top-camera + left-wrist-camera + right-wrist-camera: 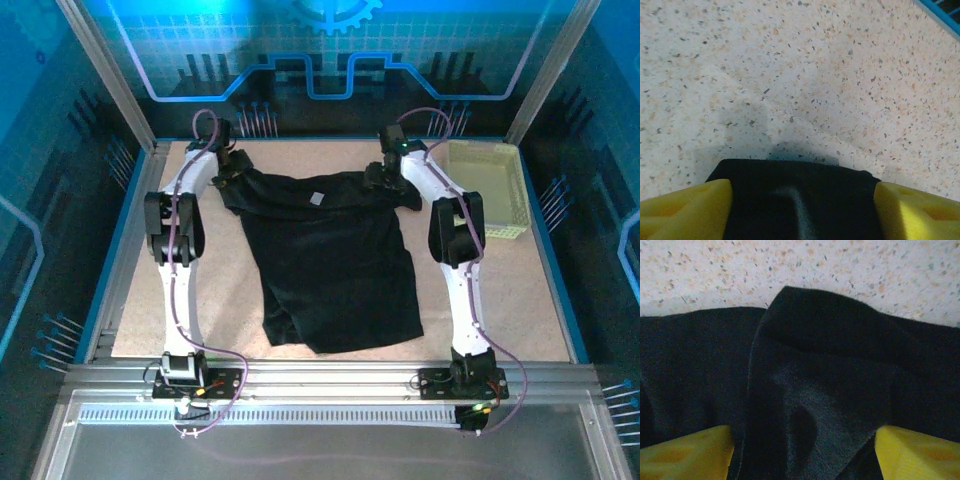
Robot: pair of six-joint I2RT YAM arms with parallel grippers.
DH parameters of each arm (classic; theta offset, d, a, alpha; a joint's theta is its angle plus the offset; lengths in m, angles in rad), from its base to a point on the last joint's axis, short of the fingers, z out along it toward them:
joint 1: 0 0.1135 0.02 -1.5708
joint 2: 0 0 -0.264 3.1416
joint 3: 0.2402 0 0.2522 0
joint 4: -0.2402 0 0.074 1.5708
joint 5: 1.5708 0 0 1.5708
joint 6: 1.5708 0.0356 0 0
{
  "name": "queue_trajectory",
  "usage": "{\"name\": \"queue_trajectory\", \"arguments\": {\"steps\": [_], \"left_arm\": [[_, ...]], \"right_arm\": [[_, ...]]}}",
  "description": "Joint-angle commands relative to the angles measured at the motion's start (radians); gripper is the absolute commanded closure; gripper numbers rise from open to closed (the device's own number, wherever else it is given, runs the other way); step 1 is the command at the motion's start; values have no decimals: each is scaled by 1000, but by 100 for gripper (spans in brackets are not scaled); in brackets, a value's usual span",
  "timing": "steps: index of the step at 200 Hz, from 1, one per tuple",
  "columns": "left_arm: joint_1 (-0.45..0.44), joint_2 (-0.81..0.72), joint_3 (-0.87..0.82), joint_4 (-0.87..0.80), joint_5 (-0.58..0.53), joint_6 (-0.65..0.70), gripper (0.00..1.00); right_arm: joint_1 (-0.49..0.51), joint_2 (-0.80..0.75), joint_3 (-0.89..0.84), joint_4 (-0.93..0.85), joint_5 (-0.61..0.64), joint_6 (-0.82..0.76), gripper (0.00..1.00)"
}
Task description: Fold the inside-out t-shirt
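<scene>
— How do the two arms stand?

— Both stretch forward from their bases with elbows raised. The left arm (176, 235) and right arm (456, 235) mirror each other, forearms angled inward.

— And the grippers?

— The left gripper (232, 168) and right gripper (383, 176) sit low, tipped downward and well apart. On each wrist camera the yellow fingers (685, 207) stand spread wide.

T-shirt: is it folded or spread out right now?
Spread out, unfolded. The top view shows the t-shirt lying open across the table, sleeves at the far end, its near hem rumpled.
</scene>
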Motion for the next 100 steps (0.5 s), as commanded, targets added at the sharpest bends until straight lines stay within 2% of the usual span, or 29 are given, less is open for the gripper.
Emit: {"name": "queue_trajectory", "arguments": {"steps": [1,14,32,58,67,100], "left_arm": [[9,26,45,-8,51,10,37],[9,24,48,-15,49,10,50],[10,6,48,-22,52,9,70],[13,-79,-20,-4,21,9,95],[17,-135,-76,27,13,0,100],[42,-407,-321,177,6,-48,100]], "right_arm": [[6,24,38,-49,-13,-7,30],[5,28,52,-54,-14,-10,41],[6,14,73,-76,11,-13,64],[1,-89,27,-73,58,-33,89],[-4,-151,-6,-67,71,-38,94],[-42,-399,-167,-4,48,-58,98]]}}
